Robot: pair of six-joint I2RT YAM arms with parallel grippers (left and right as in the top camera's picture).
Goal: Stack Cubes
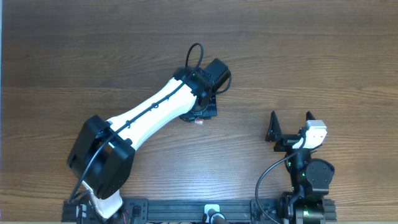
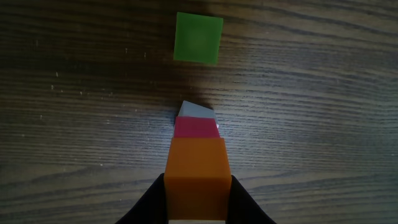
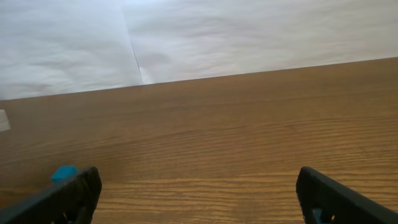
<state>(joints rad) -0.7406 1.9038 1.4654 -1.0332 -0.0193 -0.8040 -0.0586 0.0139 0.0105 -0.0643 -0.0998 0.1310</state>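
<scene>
Alignment is the concern: the left tool (image 2: 198, 202) pinches the orange cube (image 2: 196, 167) over the pink cube (image 2: 196, 127) and grey cube (image 2: 196, 109) stacked on the counter (image 2: 323, 124), so it should settle squarely before releasing, while the right tool (image 1: 290, 118) sits spread, well apart from the stack, and the green cube (image 2: 198, 38) lies near it.

On the brown wood-grain tabletop (image 1: 323, 56), the white left arm (image 1: 152, 109) with black joints reaches diagonally up to the middle, its black left gripper (image 1: 199, 114) pointing straight down. The black right arm (image 1: 308, 171) sits folded near its base, the right gripper (image 1: 290, 126) spread wide over the wood.
</scene>
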